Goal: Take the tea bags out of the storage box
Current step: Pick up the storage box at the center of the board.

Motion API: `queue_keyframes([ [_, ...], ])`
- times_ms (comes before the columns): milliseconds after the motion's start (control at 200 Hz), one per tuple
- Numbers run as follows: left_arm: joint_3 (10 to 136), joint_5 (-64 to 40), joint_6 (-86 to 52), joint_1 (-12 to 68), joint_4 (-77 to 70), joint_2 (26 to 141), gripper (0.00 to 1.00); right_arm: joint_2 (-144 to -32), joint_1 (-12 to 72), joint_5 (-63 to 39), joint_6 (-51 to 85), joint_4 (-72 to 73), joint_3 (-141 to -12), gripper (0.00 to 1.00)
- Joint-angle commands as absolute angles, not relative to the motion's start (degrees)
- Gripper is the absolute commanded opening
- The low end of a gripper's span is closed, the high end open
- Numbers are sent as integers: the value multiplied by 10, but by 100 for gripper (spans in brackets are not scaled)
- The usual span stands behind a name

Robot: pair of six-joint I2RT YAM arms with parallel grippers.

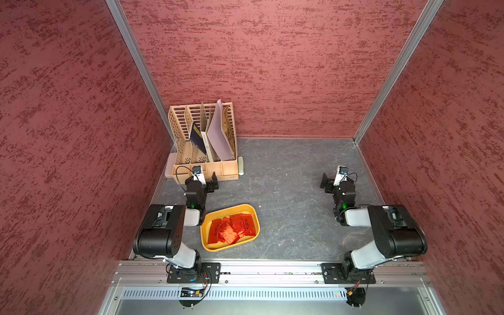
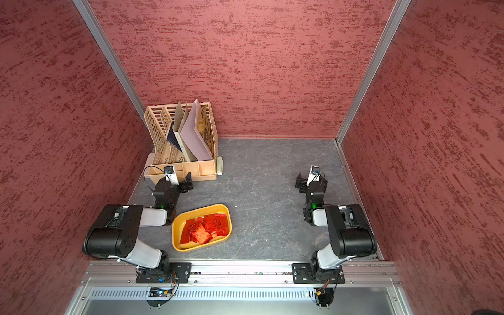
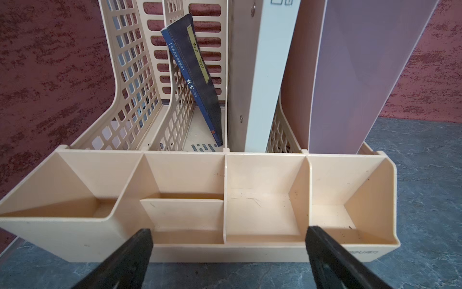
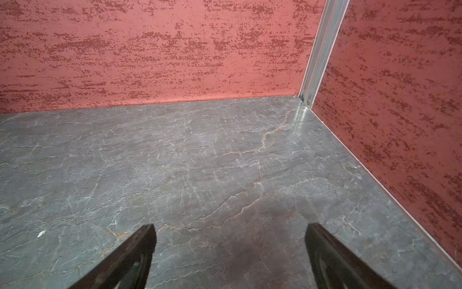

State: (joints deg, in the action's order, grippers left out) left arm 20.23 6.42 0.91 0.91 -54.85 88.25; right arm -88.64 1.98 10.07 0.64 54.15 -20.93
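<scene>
The storage box [image 1: 218, 246] [image 2: 188, 246] is a shallow mustard-yellow tub with rounded corners. It sits upright and open-topped in the lower middle of both top views, a little left of centre, with its long side slanting up to the right. The tea bags [image 1: 231, 229] [image 2: 204, 229] are shiny red foil sachets with dark print, all lying inside it in a loose overlapping heap toward its upper right, leaving bare yellow along its left and lower edges.
</scene>
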Motion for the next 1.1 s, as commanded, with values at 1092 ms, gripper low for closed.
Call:
queue_keyframes([
  [1092, 206, 288, -58, 122, -305, 604, 100, -684, 32, 150, 44, 331, -260, 99],
])
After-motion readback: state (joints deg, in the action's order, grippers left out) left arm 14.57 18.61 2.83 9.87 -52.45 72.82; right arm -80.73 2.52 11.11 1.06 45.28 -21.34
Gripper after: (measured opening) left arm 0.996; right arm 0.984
